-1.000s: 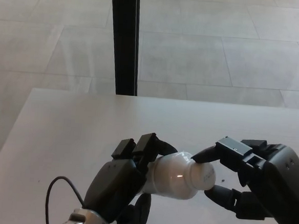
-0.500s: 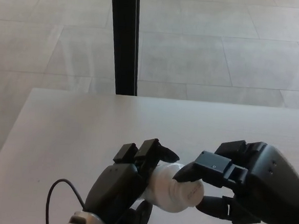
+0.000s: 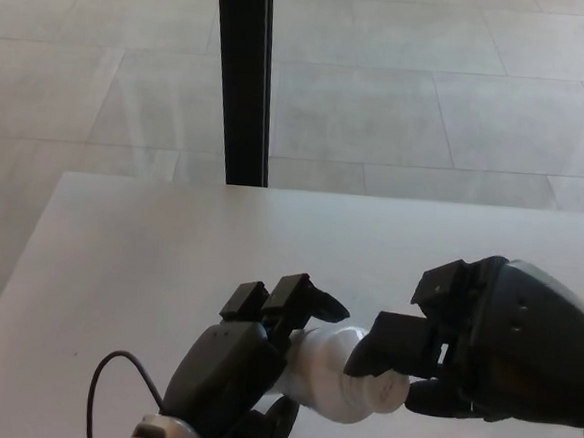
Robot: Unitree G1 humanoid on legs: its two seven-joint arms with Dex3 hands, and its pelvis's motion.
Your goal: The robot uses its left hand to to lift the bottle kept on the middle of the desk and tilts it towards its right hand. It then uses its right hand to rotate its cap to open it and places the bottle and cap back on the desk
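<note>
A small white bottle (image 3: 323, 377) lies tilted over the white desk (image 3: 169, 251), its neck pointing to the picture's right. My left hand (image 3: 233, 375) is shut around its body from the left. My right hand (image 3: 494, 343) has come in from the right and is shut on the white cap (image 3: 384, 391), a finger lying over the top of it and the thumb under it. The hand covers much of the cap. I cannot tell whether the cap has come loose from the neck.
A black upright post (image 3: 244, 75) stands just beyond the desk's far edge, with pale tiled floor behind it. A thin black cable (image 3: 111, 372) loops beside my left wrist at the desk's near left.
My right hand has turned partway round, still shut on the cap. The bottle has sunk slightly in my left hand's hold.
</note>
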